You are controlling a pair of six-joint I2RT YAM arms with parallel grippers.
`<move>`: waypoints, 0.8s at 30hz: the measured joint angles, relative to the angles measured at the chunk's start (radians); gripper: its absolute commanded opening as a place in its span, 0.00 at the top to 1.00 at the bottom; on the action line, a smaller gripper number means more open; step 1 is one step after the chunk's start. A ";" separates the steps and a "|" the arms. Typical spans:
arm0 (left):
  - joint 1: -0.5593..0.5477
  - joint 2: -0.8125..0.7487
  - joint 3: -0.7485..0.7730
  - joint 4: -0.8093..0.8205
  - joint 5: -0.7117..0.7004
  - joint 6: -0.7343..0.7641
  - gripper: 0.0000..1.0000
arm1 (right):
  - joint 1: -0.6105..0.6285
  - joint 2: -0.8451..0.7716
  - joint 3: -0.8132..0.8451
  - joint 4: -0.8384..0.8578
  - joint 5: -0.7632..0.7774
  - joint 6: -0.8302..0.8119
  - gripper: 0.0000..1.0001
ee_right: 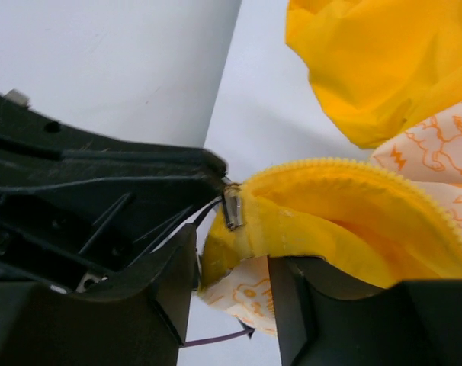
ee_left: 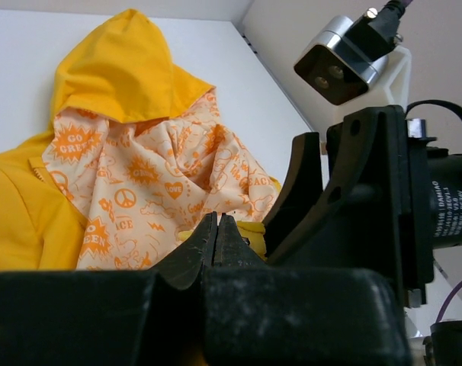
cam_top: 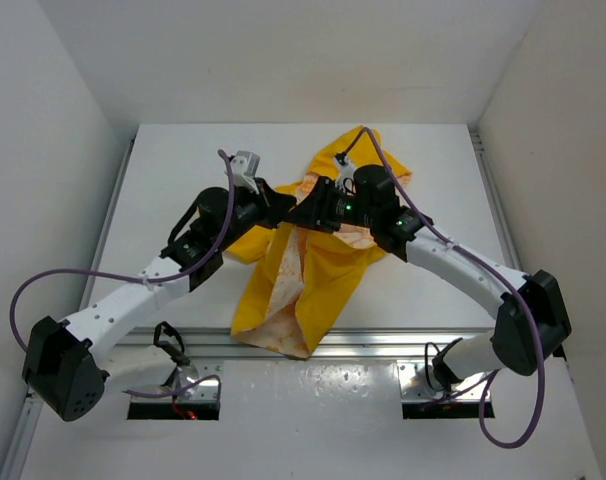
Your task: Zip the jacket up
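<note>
The yellow jacket [cam_top: 303, 285] lies open in the middle of the table, its orange-printed white lining [ee_left: 147, 175] showing below the hood [ee_left: 117, 69]. My left gripper [cam_top: 283, 207] is shut, and its tips [ee_left: 216, 227] pinch the small metal zipper pull [ee_right: 232, 206] at the jacket's front edge. My right gripper [cam_top: 318, 212] faces it closely. Its part-open fingers [ee_right: 178, 282] are around a bunched fold of yellow fabric and lining [ee_right: 246, 252] just below the pull. The zipper teeth [ee_right: 368, 171] curve away to the right. The right gripper also shows in the left wrist view [ee_left: 322, 191].
The white table [cam_top: 173, 170] is walled on three sides. A metal rail [cam_top: 403, 338] runs along its near edge, and the jacket's hem hangs over it. Purple cables [cam_top: 63, 275] loop from both arms.
</note>
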 measured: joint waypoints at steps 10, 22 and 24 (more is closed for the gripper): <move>-0.012 -0.008 0.000 -0.014 -0.008 0.002 1.00 | 0.006 0.041 0.027 -0.044 0.064 -0.009 0.89; -0.032 -0.018 -0.002 -0.011 0.034 -0.035 1.00 | 0.018 -0.128 -0.060 -0.054 0.060 -0.234 1.00; -0.037 -0.021 -0.002 -0.007 0.050 -0.048 1.00 | 0.023 -0.205 -0.094 -0.072 0.071 -0.302 1.00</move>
